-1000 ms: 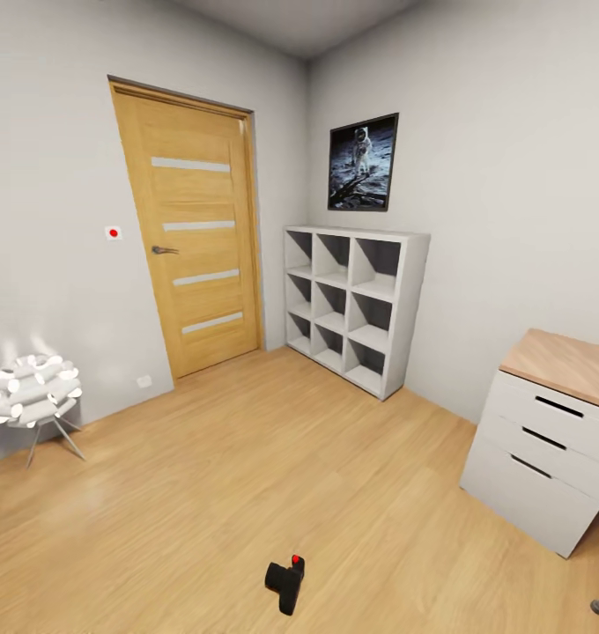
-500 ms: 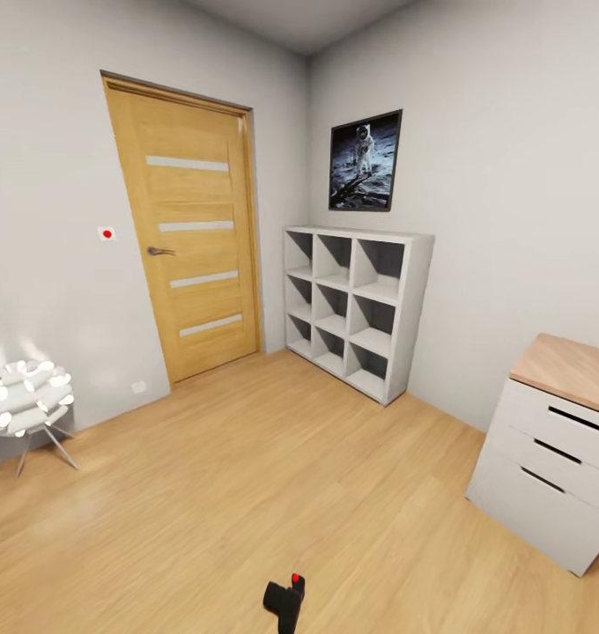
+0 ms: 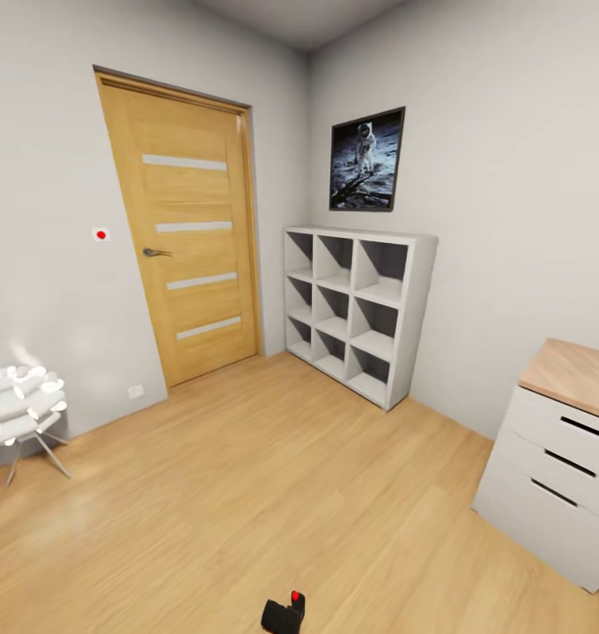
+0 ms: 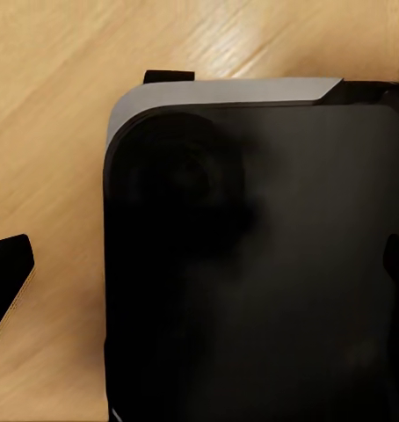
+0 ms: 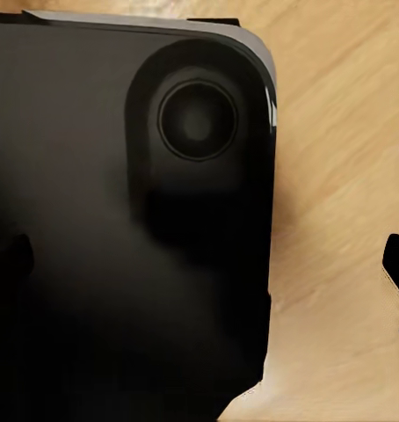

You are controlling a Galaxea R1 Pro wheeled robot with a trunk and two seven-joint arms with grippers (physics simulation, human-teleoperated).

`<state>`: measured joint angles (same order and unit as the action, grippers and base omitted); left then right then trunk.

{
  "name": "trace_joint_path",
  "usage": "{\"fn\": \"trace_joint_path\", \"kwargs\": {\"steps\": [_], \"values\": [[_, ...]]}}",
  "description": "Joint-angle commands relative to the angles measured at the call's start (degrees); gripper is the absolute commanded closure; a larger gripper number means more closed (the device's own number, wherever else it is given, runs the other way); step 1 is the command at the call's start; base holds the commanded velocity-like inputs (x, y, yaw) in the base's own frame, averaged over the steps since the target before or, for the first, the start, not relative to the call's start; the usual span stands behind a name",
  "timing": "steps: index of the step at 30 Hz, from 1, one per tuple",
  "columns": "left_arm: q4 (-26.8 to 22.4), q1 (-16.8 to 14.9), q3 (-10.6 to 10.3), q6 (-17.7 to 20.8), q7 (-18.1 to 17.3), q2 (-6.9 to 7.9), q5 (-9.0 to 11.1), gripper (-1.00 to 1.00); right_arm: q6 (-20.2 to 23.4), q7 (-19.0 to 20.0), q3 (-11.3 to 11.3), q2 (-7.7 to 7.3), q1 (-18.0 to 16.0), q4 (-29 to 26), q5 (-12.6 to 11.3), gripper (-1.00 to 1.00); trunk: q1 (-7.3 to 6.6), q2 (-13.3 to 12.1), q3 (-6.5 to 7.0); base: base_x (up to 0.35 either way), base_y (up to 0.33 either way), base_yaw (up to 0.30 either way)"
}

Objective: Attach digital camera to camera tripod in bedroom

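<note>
The digital camera, small and black with a red button on top, lies on the light wood floor at the very bottom edge of the head view, partly cut off. The camera tripod is out of view. In the left wrist view my left gripper hangs over the robot's black base, its fingertips far apart with nothing between them. My right gripper is likewise open above the black base, one fingertip at the frame's edge.
A closed wooden door stands in the left wall. A white cube shelf stands against the far right wall under a moon-landing picture. A white drawer unit is at right, a white floor lamp at left.
The whole head view has shifted: door and lamp slide left, the drawer unit right, and the digital camera sinks to the bottom edge. Nothing in the room itself has moved.
</note>
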<state>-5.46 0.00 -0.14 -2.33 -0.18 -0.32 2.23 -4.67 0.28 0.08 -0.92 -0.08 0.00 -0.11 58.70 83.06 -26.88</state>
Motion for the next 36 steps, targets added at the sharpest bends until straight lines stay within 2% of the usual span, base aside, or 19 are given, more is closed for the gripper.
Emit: {"fn": "trace_joint_path", "kwargs": {"steps": [1, 22, 27, 36], "values": [[-0.03, 0.0, -0.03, -0.13, -0.01, -0.01, 0.23, -1.0, -0.22, 0.02, 0.04, -0.02, -0.01, 0.0, 0.01, -1.0, 0.03, 0.02, -0.05, 0.316, 0.0, 0.0], [-1.27, 0.0, 0.02, -0.11, 0.0, 0.21, 0.25, -1.0, -0.51, -0.19, -0.16, 0.05, -0.01, 0.0, -0.32, -1.0, 0.03, 0.02, -0.05, 0.321, 0.0, 0.0], [-1.23, 0.0, 0.05, -0.16, -0.03, 0.15, 0.23, -1.0, -0.47, -0.29, -0.3, 0.08, -0.01, 0.0, -0.46, -1.0, 0.03, 0.02, -0.05, 0.133, 0.0, -0.082], [-1.22, 0.0, -0.03, -0.21, -0.08, 0.21, 0.22, -1.0, -0.43, -0.36, -0.42, 0.12, -0.01, 0.0, -0.58, -1.0, 0.03, 0.02, -0.05, 0.019, 0.0, -0.224]]}}
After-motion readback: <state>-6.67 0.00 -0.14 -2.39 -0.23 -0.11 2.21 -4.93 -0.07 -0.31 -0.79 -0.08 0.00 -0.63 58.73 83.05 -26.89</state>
